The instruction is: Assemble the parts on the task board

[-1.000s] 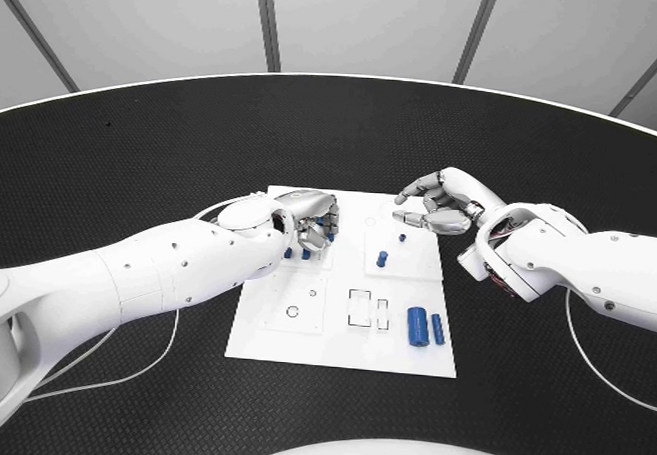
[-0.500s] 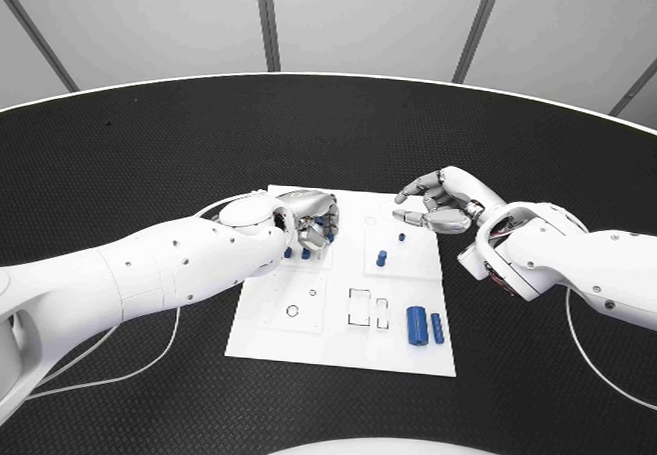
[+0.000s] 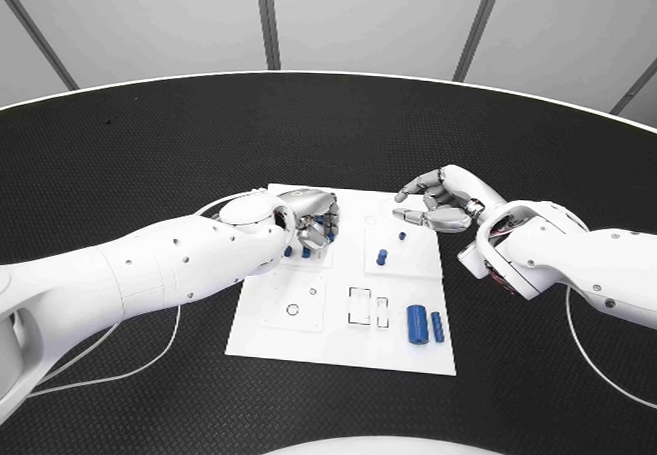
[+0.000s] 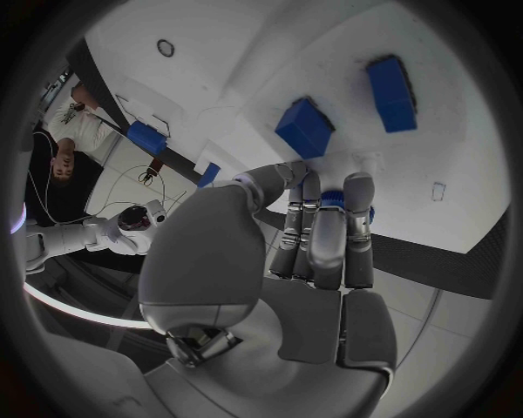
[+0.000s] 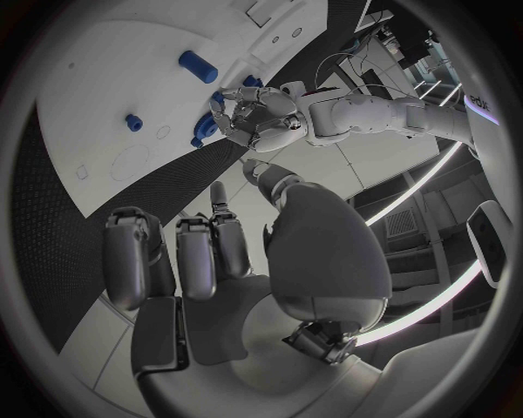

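Parts lie scattered over the white task board (image 3: 339, 343), which sits flat in the middle of my black counter (image 3: 144, 141). My left hand (image 3: 309, 215) is down over the far left part of the board, fingers curled in together (whether they actually pinch anything I cannot tell). In my left wrist view a bit of blue peeks out right at the fingertips (image 4: 327, 209), and two blue blocks (image 4: 305, 128) stand on the board just beyond them. From the head view, two small blue pieces (image 3: 297, 252) stand just beside that hand, on its near side.

My right hand (image 3: 437, 203) hangs over the far right edge of the board — fingers bent inward, thumb toward them, and nothing I can see between them. In its own wrist view the fingers (image 5: 196, 257) are folded toward the palm, with the black counter and the board's edge behind.

Between my two hands, a small blue peg (image 3: 381, 257) stands upright on the board, and a tinier blue stub (image 3: 400, 236) sits just beyond it, nearer my right hand. Toward me, at the near right of the board, two blue cylinders (image 3: 426, 326) lie side by side — the thicker one on the left, the slimmer on the right. Beside them on the left are rectangular outlines (image 3: 367, 307), and further left a round outline (image 3: 293, 311).
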Robot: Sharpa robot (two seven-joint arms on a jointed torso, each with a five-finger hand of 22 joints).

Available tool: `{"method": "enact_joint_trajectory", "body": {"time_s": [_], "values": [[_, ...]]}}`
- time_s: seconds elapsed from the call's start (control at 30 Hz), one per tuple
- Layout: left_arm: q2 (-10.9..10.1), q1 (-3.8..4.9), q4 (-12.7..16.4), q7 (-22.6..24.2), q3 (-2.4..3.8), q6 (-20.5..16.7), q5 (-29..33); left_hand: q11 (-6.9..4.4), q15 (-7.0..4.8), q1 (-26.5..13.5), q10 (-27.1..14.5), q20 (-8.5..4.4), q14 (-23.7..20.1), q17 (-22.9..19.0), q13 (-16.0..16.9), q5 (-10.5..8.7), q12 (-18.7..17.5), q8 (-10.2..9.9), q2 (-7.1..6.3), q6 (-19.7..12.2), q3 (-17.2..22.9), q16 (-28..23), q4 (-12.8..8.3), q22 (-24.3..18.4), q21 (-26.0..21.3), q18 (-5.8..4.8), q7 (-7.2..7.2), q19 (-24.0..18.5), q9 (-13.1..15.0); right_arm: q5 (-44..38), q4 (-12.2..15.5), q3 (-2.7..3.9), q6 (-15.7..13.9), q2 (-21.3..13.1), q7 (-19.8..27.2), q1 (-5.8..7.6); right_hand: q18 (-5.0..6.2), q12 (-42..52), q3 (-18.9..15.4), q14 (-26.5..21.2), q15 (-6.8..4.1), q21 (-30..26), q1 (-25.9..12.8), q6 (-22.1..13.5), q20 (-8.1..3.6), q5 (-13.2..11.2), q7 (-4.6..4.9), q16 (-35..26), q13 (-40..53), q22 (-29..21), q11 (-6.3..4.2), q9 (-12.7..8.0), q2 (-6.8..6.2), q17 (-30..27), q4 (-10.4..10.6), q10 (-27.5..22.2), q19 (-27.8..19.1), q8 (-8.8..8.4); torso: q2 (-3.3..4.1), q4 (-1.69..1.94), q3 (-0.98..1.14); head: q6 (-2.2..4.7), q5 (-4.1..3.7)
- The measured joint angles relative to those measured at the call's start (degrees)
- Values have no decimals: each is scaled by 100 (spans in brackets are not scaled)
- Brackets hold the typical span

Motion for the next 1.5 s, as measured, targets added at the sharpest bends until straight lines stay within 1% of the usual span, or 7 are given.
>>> {"method": "enact_joint_trajectory", "body": {"time_s": [0.37, 0.4, 0.53, 0.63, 0.83, 1.13, 1.5], "values": [[-18, -1, 0, 17, 0, -97, 54, -16, -21, 0, 28, -20, -21, -40, -2, 0, -62, -1, 0, 21, 0, 0, 0, 10, 0, 5, -20, 19, -1, 0, -5, 0, -2, 4, 2, 0, -1, 0, 0, 0, 0, 0, 0, 0, 0, 0, 0, 0, 0, 0, 0, 0, 0, 0, 0, 0, 0, 23, -1, 2, 1, -2, -4], [-22, -1, 2, 15, 0, -105, 56, -21, -21, -23, 42, -20, -21, -40, -3, 0, -78, -1, -23, 21, -2, 0, 2, 13, 0, 10, -20, 19, -1, 0, -6, 0, -3, 4, 3, 0, -1, 0, 0, 0, 0, 0, 0, 0, 0, 0, 0, 0, -1, 0, 0, 0, 0, 0, 0, 0, 0, 23, -2, 2, 1, -2, -3], [-42, -1, 12, -2, 0, -148, 62, -4, -20, -61, 59, -20, -21, -39, -116, 0, -109, -19, -17, 41, -19, 0, 19, 21, 0, 58, -40, 19, -6, 0, -9, 0, -6, 6, 5, 0, -1, 0, 0, 0, 0, 0, 0, 0, 0, 0, 0, 0, -1, 0, 0, 0, 0, 0, 0, 0, 0, 23, -3, 1, 0, -2, 2], [-63, -1, 26, -21, 0, -182, 64, -3, -42, -83, 60, -14, 1, -42, -114, 0, -112, -23, -39, 41, -28, 0, 28, 49, 21, 112, -40, 52, -8, 0, -12, 0, -7, 6, 6, 0, -1, 0, 0, 0, 0, 0, 0, 0, 0, 0, 0, 0, -1, 0, 0, 0, 0, 0, 0, 0, 0, 23, -3, 2, -1, -1, 3], [-115, 0, 72, -65, 1, -238, 65, -14, -42, -83, 88, -22, 1, -64, -102, 1, -112, -27, -39, 63, -32, 0, 32, 106, 26, 82, -59, 99, -10, 0, -15, 0, -9, 2, 7, 0, 0, 0, 0, 0, 0, 0, 0, 0, 0, 0, 0, 0, -1, 0, 0, 0, 0, 0, 0, 0, 0, 23, -3, 6, -2, 1, 10], [-256, 4, 219, -133, 4, -305, 65, -22, -41, -83, 120, -9, 1, -82, -105, 1, -113, -44, -39, 100, -32, 0, 32, 134, 49, 82, -63, 126, -12, 0, -26, 0, -12, -2, 12, 0, 0, 0, 0, 0, 0, 0, 0, 0, 0, 0, 0, 0, -1, 0, 0, 0, 0, -1, 0, -1, 0, 23, -9, 7, -1, 7, 20], [-452, 42, 433, -190, 19, -367, 70, -24, -62, -82, 161, -34, 21, -82, -111, 1, -145, -63, -40, 214, -32, 0, 31, 170, 73, 83, 9, 151, -12, 0, -49, 0, -11, 1, 18, -1, 0, 0, 0, 0, 0, 0, 0, 0, 0, 0, 0, 0, -1, 0, 1, 0, 0, 4, 0, -1, 0, 23, -10, 9, -4, 36, 41]]}}
